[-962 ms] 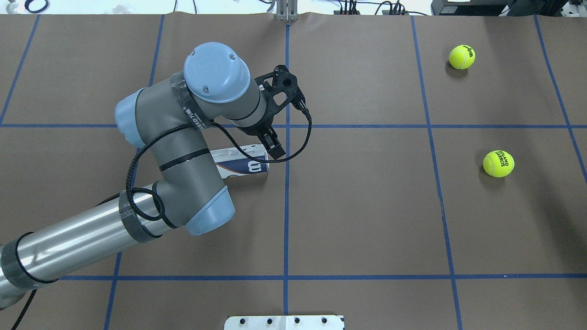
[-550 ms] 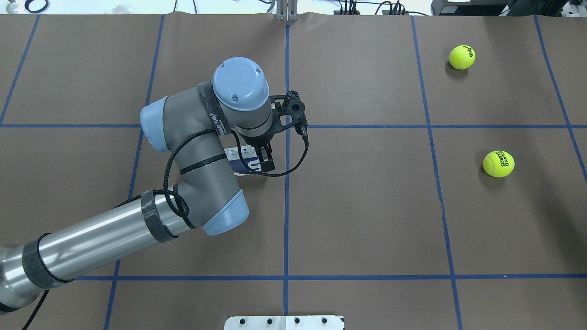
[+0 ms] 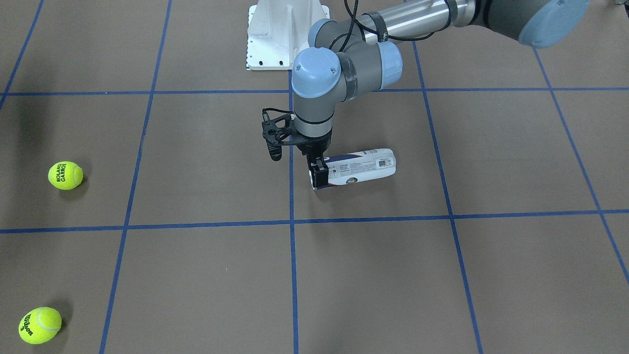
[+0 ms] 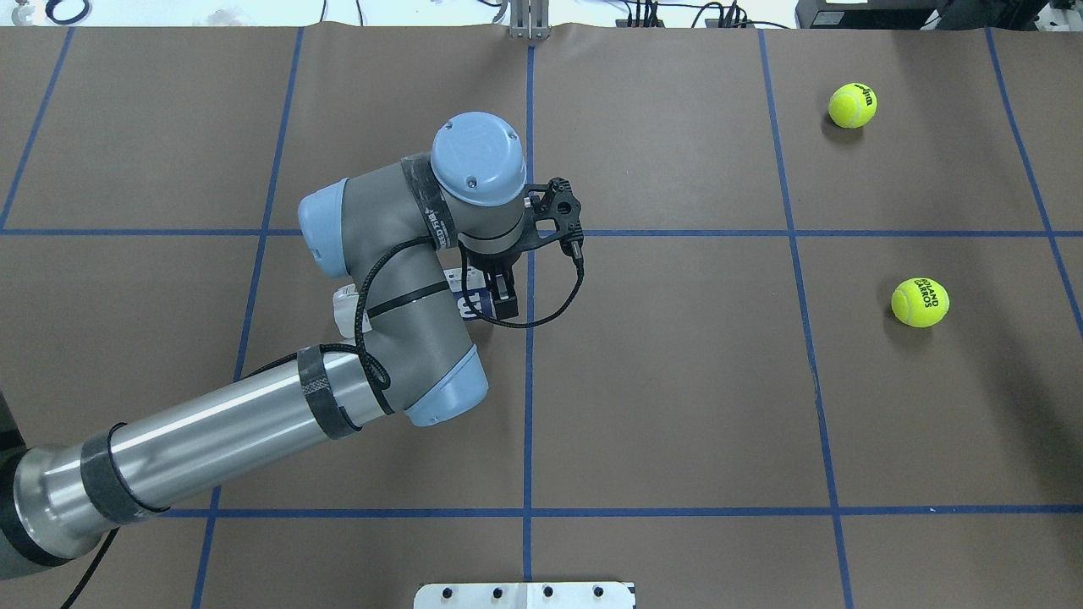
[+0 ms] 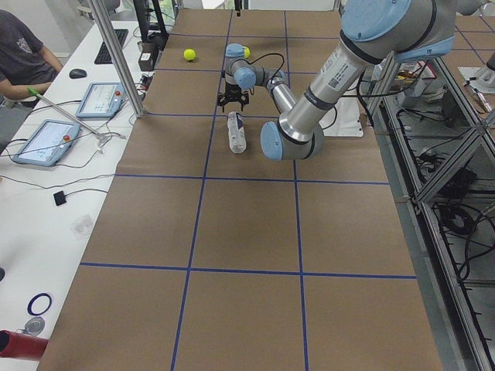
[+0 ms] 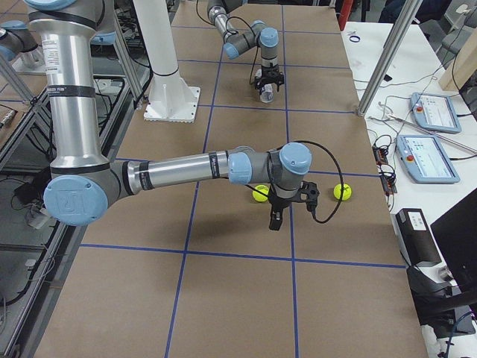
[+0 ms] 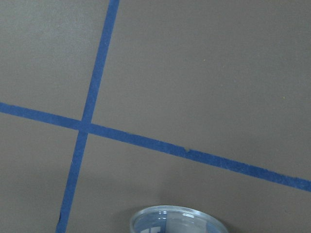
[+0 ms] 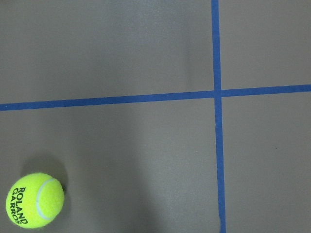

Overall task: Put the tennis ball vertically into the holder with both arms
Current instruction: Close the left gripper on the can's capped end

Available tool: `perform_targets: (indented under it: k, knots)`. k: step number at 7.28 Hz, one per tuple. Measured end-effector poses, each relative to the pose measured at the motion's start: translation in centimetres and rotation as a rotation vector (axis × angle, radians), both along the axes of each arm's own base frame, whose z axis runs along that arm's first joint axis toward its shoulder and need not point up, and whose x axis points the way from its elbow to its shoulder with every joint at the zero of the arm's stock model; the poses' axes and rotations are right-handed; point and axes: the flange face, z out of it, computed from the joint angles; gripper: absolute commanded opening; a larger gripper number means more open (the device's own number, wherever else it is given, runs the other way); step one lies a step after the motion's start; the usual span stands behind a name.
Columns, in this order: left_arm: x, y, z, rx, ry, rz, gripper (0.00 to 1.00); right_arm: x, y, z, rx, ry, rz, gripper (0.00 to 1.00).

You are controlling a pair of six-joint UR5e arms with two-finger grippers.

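The holder [image 3: 361,167] lies on its side near the table's middle, open mouth towards the centre line. In the overhead view only a bit of it [image 4: 470,301] shows under my left arm. My left gripper [image 3: 318,172] points down at the mouth end, open, a finger on either side of the rim [image 7: 175,219]. One tennis ball [image 4: 920,302] marked Roland Garros and another [image 4: 853,105] lie far right. My right gripper [image 6: 274,218] hangs above the table between the two balls; it is open. Its wrist view shows the Roland Garros ball [image 8: 35,200] at lower left.
Brown paper with blue tape lines [image 4: 529,381] covers the table. The white robot base [image 3: 285,34] stands at the robot's edge. A side table with tablets [image 5: 46,139] and an operator [image 5: 19,58] lies beyond the far edge.
My left arm has turned its wrist, bringing the gripper down over the holder's mouth end. The holder and both balls have not moved.
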Motion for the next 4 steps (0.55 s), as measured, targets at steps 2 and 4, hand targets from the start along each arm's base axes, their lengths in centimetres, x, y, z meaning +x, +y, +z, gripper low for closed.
perform_targets:
  k: [2,4]
  knots:
    - [0.45,-0.16,0.25,0.000,-0.012,0.009,0.99,0.01,0.04,0.14,-0.003,0.000,0.000,1.00]
    - [0.50,-0.17,0.63,0.011,-0.021,0.026,0.99,-0.01,0.05,0.08,-0.002,0.000,0.000,1.00]
